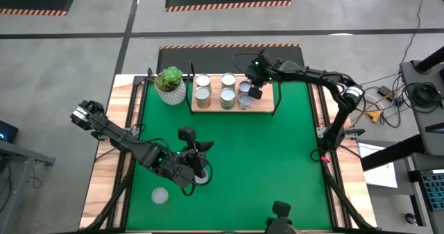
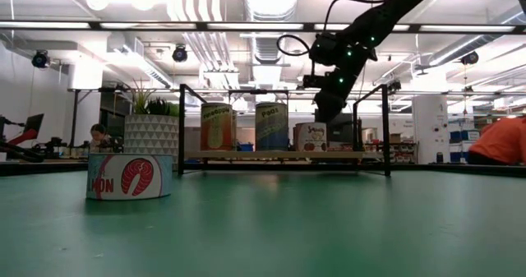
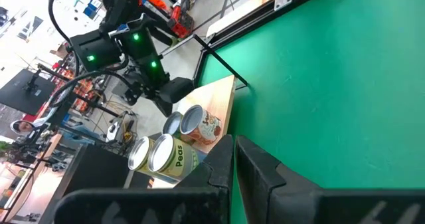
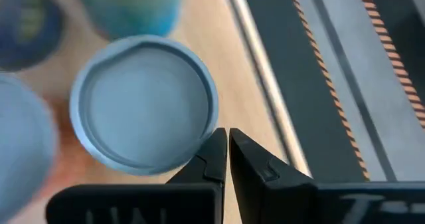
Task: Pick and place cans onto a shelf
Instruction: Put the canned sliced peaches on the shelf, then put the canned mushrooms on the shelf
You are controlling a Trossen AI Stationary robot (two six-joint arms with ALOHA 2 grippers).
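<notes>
On the shelf (image 2: 279,154), one can (image 3: 174,156) reads "Peas". A flat can (image 2: 130,177) on the worktop (image 2: 329,228) shows a red salmon and "MON". The right hand (image 1: 255,92), fingers together, hovers by the shelf's cans; the left hand (image 3: 234,159) is pressed together too.

Salmon can (image 2: 130,177) on green mat (image 2: 271,228) near camera; six cans (image 2: 217,126) on shelf (image 2: 283,155); right hand (image 2: 330,104) above shelf.

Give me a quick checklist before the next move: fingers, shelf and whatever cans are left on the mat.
1. Right gripper fingers shut, empty, above the shelf: ok.
2. Cans on the shelf upright: ok.
3. Room at the shelf's right end: ok.
4. Left gripper fingers shut, holding nothing: ok.
5. Salmon can upright on the green mat: ok.
6. Can beside the left gripper free to grasp: cannot tell.
</notes>
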